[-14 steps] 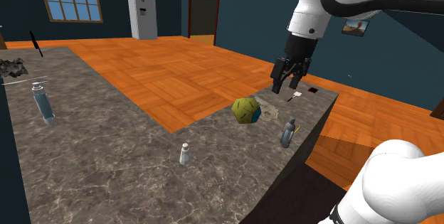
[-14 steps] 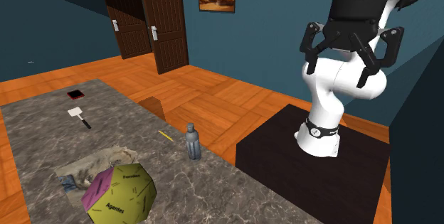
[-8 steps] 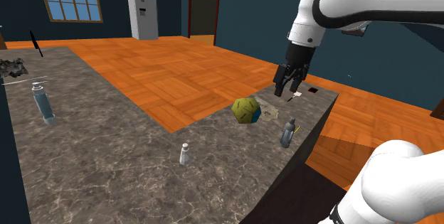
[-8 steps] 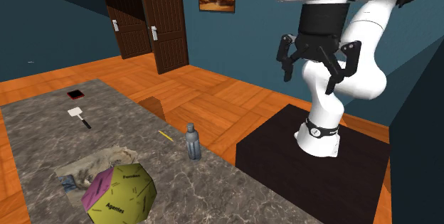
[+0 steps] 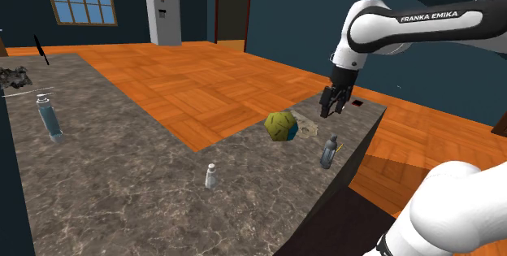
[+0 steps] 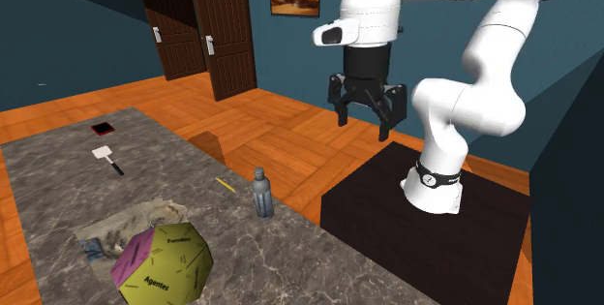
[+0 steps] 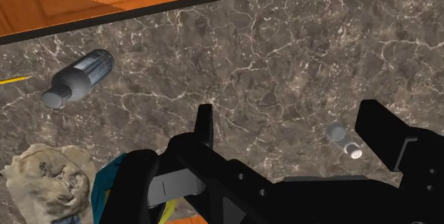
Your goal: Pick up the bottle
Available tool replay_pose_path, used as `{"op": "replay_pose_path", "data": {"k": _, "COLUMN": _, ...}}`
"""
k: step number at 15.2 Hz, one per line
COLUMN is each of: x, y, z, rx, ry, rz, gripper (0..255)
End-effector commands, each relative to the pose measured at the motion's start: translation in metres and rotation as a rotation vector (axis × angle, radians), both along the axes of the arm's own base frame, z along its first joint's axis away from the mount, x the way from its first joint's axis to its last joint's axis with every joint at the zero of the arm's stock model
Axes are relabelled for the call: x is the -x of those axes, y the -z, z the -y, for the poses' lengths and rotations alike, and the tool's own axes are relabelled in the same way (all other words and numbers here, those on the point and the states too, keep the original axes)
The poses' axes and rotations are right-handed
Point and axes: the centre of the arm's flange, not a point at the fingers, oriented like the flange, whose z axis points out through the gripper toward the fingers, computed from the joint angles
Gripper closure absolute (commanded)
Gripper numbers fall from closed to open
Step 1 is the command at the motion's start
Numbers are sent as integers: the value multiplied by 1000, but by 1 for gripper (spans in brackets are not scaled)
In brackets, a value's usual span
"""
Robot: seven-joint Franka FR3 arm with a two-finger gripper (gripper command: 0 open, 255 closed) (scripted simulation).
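Observation:
A small grey-blue bottle [image 5: 328, 152] with a dark cap stands upright near the marble counter's edge [image 5: 357, 145], next to a yellow pencil [image 6: 225, 185]. From the second exterior view the bottle [image 6: 261, 194] is below and left of my gripper [image 6: 366, 119]. The gripper [image 5: 333, 104] hangs open in the air above the counter, holding nothing. In the wrist view the bottle [image 7: 78, 79] lies well off to the side of the open gripper [image 7: 295, 141]. A tiny white bottle [image 7: 344, 141] shows beside one finger.
A yellow-green many-sided die [image 5: 280, 125] rests on a crumpled cloth [image 6: 126, 224] close to the grey-blue bottle. The small white bottle [image 5: 210, 175] and a tall bottle [image 5: 49, 118] stand farther along the counter. A white spatula [image 6: 106, 158] and a red-black square [image 6: 103, 128] lie at the end.
The arm has stretched out from the stand. The open gripper has sunk and moved over the counter, going left in the second exterior view. The bottles have not moved.

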Motion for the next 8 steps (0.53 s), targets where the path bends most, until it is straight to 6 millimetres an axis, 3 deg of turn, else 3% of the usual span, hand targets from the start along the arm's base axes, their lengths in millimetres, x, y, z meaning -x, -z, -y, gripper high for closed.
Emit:
{"op": "replay_pose_path", "data": {"k": 1, "x": -8, "y": 14, "z": 23, "rx": -5, "ry": -8, "rz": -10, "gripper": 0}}
{"op": "replay_pose_path", "data": {"k": 8, "x": -30, "y": 67, "z": 101, "rx": -27, "ry": -34, "rz": -47, "gripper": 0}}
